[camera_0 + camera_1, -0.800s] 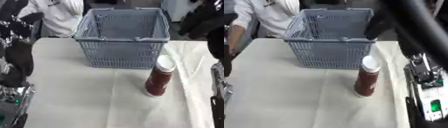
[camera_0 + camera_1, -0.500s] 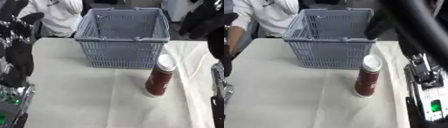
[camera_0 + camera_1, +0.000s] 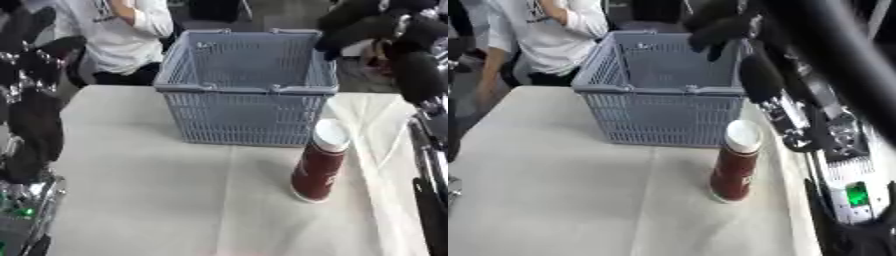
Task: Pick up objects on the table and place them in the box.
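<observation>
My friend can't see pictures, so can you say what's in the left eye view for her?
A tall dark red can with a white lid stands upright on a white cloth-covered table, just in front of a grey plastic mesh basket. The black left robot hand is at the left edge, touching neither.

We cannot read the label on the dark red cylindrical canister with the white lid point(image 3: 320, 166); its print is only a pale smear. The floor of the grey plastic mesh basket point(image 3: 248, 95) is hidden behind its near wall, so we cannot tell whether anything lies inside. The right robot hand point(image 3: 721, 29) shows as a dark blur at the basket's far rim, and we cannot tell how its fingers stand or whether they touch the rim. The left robot hand point(image 3: 33, 105) is cut off by the left edge and too blurred to read. The white cloth-covered surface point(image 3: 157, 200) runs out of view at the bottom edge.
</observation>
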### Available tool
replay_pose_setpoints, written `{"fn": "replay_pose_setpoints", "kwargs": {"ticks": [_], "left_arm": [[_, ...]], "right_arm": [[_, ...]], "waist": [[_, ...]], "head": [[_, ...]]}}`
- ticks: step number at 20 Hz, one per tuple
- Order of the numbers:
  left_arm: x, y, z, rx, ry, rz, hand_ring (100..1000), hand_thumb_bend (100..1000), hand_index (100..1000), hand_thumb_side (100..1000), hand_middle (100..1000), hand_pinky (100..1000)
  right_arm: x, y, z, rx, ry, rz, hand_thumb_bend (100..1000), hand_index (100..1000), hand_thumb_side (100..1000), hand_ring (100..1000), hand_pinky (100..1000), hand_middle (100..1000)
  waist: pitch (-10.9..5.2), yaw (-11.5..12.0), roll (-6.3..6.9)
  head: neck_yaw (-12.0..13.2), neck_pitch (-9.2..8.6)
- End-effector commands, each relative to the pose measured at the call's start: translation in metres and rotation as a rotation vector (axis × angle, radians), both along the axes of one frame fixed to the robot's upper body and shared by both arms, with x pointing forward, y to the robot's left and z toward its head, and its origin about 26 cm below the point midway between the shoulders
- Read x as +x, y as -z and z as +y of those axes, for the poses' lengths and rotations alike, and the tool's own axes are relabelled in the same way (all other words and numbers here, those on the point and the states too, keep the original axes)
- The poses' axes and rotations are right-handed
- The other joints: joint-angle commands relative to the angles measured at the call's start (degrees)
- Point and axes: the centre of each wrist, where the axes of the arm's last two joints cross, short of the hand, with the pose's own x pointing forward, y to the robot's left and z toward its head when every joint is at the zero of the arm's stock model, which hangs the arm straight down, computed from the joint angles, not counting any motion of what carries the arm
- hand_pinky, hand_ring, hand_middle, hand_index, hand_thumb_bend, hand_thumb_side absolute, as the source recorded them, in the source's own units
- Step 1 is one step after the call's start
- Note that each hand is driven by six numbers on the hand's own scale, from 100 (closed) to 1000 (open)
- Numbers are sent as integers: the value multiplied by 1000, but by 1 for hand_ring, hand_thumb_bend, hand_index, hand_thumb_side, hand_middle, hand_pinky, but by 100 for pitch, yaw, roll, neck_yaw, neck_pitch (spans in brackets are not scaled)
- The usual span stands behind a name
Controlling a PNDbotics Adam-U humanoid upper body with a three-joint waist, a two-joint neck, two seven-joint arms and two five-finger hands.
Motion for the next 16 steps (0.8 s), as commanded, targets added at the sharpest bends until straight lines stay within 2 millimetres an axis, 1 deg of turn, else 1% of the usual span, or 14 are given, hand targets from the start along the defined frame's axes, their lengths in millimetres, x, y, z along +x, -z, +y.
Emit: {"fn": "replay_pose_setpoints", "kwargs": {"ticks": [1,3,5,7,8,11,12,16], "left_arm": [[-2,-7,3,31,1,-17,737,452,1000,1000,907,913],[-2,-7,3,31,1,-16,738,448,1000,1000,907,914],[-2,-7,3,31,1,-16,738,447,1000,1000,907,914],[-2,-7,3,31,2,-16,738,447,1000,1000,907,914],[-2,-7,3,31,3,-15,738,446,1000,1000,907,914],[-2,-8,2,31,5,-15,738,445,1000,1000,907,914],[-2,-8,2,31,6,-16,739,441,1000,1000,908,914],[-2,-9,2,30,9,-18,739,441,1000,1000,908,915]], "right_arm": [[20,-1,7,-96,32,-56,100,864,970,685,574,790],[35,4,13,-167,49,-82,100,904,972,740,648,835],[47,10,16,-222,62,-105,100,915,973,765,696,855],[57,14,18,-280,79,-133,100,923,984,814,792,884],[62,17,19,-305,86,-143,100,925,987,829,823,893],[73,25,20,-352,102,-162,100,929,991,841,849,902],[76,27,20,-365,108,-163,100,935,996,854,875,915],[87,38,19,-430,126,-171,100,944,1000,877,918,933]], "waist": [[-94,17,-1],[-113,28,-2],[-123,41,-4],[-128,58,-9],[-131,66,-13],[-135,86,-19],[-137,96,-21],[-142,120,-24]], "head": [[-182,-46],[-214,-56],[-205,-42],[-180,-33],[-166,-24],[-148,-16],[-145,-20],[-115,-12]]}}
